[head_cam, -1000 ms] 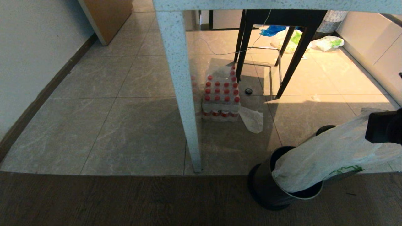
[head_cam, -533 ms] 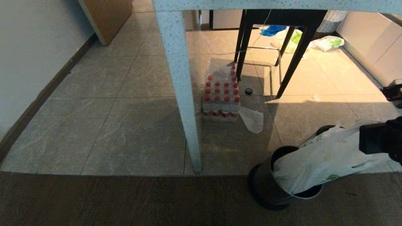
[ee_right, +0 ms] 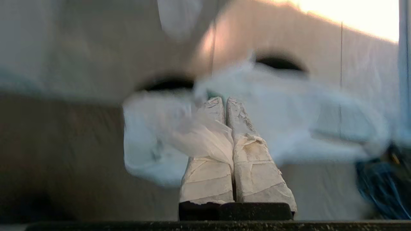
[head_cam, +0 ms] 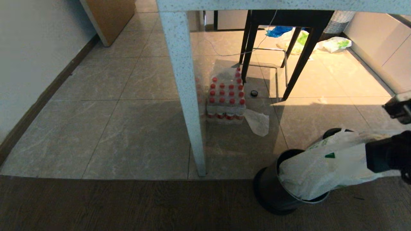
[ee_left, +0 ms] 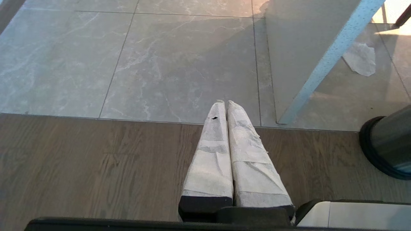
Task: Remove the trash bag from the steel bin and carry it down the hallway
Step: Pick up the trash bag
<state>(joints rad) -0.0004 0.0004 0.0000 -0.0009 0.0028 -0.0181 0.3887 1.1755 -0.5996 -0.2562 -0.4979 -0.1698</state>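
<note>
Floor: grey marbled tiles (head_cam: 128, 128) meet a band of dark wood planks (head_cam: 128, 205) along the near side.
Table: a speckled white table leg (head_cam: 184, 96) comes down at the tile edge, with a shrink-wrapped pack of red-capped bottles (head_cam: 226, 99) behind it and a flat scrap of clear plastic (head_cam: 258, 122) beside the pack.
Bin: the steel bin (head_cam: 273, 192) sits on the wood strip just right of the table leg, standing upright.
Bag: the trash bag (head_cam: 318, 170) is stretched out of the bin's mouth toward the right; its lower end is inside the rim, its upper part clear of it.
Right gripper: the right gripper (ee_right: 226, 106) is pressed together, pinching a fold of the bag's film.
Left gripper: the left gripper (ee_left: 223, 104) hangs parked over the wood planks, tips together, holding nothing.
Done: the bag is gripped and partly drawn out.
Left: by my reading, the bottom of the bag has to come free of the bin without dragging it over, and the whole carry down the hallway is yet to begin.
</note>
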